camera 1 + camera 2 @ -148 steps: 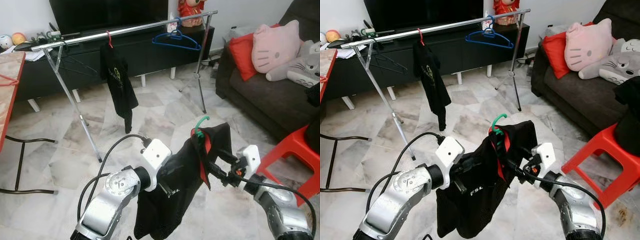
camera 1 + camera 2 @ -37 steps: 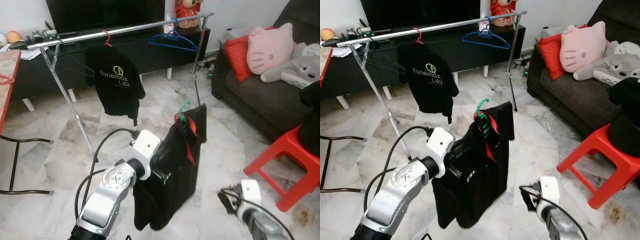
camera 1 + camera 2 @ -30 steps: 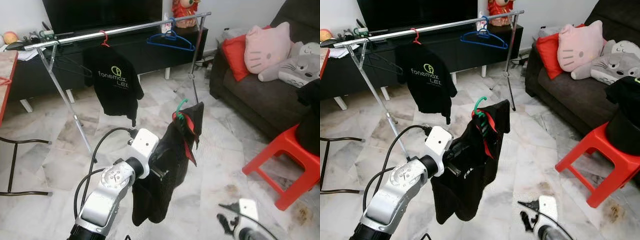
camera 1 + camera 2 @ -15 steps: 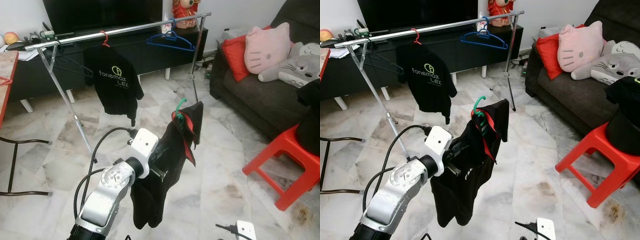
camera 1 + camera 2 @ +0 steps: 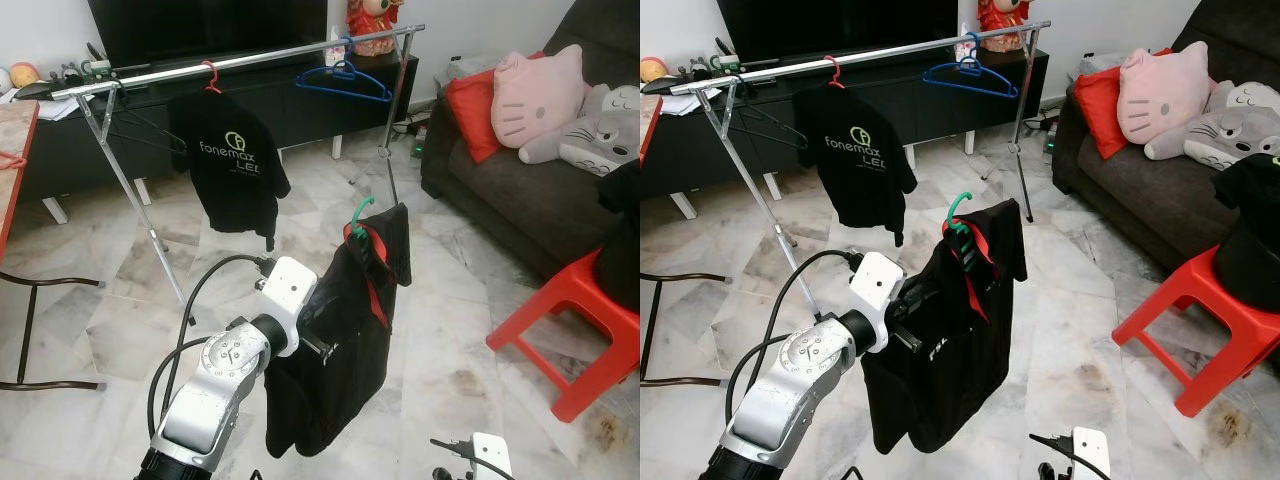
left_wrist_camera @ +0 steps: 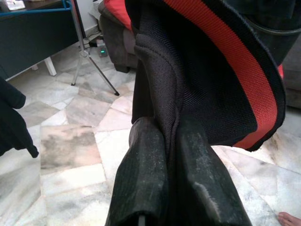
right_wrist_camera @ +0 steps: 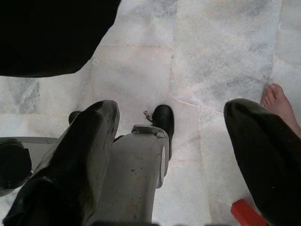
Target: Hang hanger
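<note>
Out over the marble floor (image 5: 120, 300), well short of the rail, the green hanger (image 5: 362, 217) carries a black garment with red trim (image 5: 345, 340), its hook free in the air. The left pincer (image 6: 171, 141) is clamped tight on the garment's fabric and bears the load alone. The right pincer (image 7: 171, 141) hangs low with its fingers spread wide, holding nothing. The clothes rail (image 5: 240, 62) already carries a black T-shirt (image 5: 232, 165) and a blue hanger (image 5: 345, 82); judging by this, the carry and hooking remain.

We are looking at a marble floor (image 5: 440, 330) bearing a red stool (image 5: 580, 320), a clothes rack (image 5: 140, 195), a sofa (image 5: 520, 200) and a TV cabinet (image 5: 250, 110).
</note>
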### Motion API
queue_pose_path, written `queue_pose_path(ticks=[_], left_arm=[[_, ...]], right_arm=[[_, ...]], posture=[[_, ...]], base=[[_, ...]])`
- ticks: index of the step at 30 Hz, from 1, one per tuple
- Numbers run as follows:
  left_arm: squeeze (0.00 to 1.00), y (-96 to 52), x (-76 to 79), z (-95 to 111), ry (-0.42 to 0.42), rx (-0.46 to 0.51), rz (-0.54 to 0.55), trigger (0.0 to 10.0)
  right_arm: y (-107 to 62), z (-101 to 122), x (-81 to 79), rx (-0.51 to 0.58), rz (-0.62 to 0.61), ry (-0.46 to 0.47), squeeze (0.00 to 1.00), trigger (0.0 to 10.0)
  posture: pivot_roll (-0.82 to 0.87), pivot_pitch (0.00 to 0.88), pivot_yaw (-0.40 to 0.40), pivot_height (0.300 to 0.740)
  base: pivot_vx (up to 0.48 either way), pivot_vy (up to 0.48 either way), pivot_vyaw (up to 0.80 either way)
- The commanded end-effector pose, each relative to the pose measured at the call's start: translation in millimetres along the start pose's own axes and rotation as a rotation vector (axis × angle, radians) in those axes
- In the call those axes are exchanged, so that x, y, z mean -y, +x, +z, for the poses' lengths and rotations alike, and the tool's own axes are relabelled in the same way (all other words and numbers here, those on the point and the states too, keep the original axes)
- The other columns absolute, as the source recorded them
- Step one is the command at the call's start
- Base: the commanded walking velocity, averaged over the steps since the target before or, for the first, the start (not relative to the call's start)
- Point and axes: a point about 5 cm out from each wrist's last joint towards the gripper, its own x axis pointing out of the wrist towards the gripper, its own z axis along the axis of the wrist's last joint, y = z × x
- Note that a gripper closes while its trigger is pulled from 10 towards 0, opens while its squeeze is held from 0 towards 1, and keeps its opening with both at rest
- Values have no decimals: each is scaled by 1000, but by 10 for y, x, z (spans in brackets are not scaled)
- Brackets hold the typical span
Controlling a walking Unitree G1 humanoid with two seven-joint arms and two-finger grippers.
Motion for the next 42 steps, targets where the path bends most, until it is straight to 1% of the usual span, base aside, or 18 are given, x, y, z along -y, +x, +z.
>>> queue_pose_path(ticks=[1,11,15,16,17,18,19,20,21,22,23,25,26,28,32,35,42], left_arm=[[0,4,6,79,15,39,-3,10000],[0,2,16,73,13,36,-8,10000],[0,-1,15,75,12,36,-9,10000],[0,-1,15,76,12,36,-9,10000],[0,-2,15,76,12,36,-9,10000],[0,-4,14,76,13,35,-9,10000],[0,-4,14,75,13,35,-9,10000],[0,-5,13,74,13,34,-9,10000],[0,-5,13,74,13,34,-9,10000],[0,-6,13,73,12,33,-10,10000],[0,-7,16,72,13,33,-11,10000],[0,-8,16,71,12,32,-11,10000],[0,-8,15,71,12,32,-11,10000],[0,-9,15,70,12,32,-11,10000],[0,-10,17,68,11,31,-14,10000],[0,-11,18,67,12,30,-14,10000],[0,-13,20,66,13,29,-15,10000]], right_arm=[[-4,-27,7,1,-7,7,1000,10000],[-6,-39,6,-1,-1,20,1000,10000],[-7,-44,12,-10,-9,-25,1000,10000],[-7,-64,5,-26,-10,-91,1000,10000],[-8,-79,7,-37,-19,-104,1000,10000],[-11,-108,31,-61,-50,-100,588,10000],[-15,-132,47,-83,-67,-102,0,10000],[-22,-173,62,-115,-80,-113,0,10000],[-22,-173,62,-115,-80,-113,0,10000],[-22,-204,34,-126,-53,-117,0,10000],[-18,-209,-10,-114,-11,-116,0,10000],[-17,-195,-9,-96,-15,-118,0,10000],[-20,-203,4,-94,-28,-90,0,10000],[-25,-225,11,-101,-29,-74,0,10000],[-34,-271,6,-112,-10,-90,0,10000],[-31,-260,1,-108,-16,-79,0,10000],[-25,-244,-14,-110,-14,-97,0,10000]], posture=[[-20,0,-19,740],[-20,0,-19,740],[-18,0,-19,740],[-15,0,-18,740],[-15,0,-18,740],[-15,0,-17,740],[-15,0,-17,740],[-15,0,-16,740],[-15,0,-16,740],[-15,0,-16,740],[-15,0,-16,740],[-15,0,-16,740],[-15,0,-16,740],[-15,0,-16,740],[-15,0,-16,740],[-15,0,-16,740],[-10,0,-14,740]], base=[[0,0,0],[0,0,0],[0,0,0],[0,0,0],[0,0,0],[0,0,0],[0,0,0],[0,0,0],[0,0,0],[0,0,0],[0,0,0],[0,0,0],[0,0,0],[0,0,0],[0,0,0],[0,0,0],[0,0,0]])
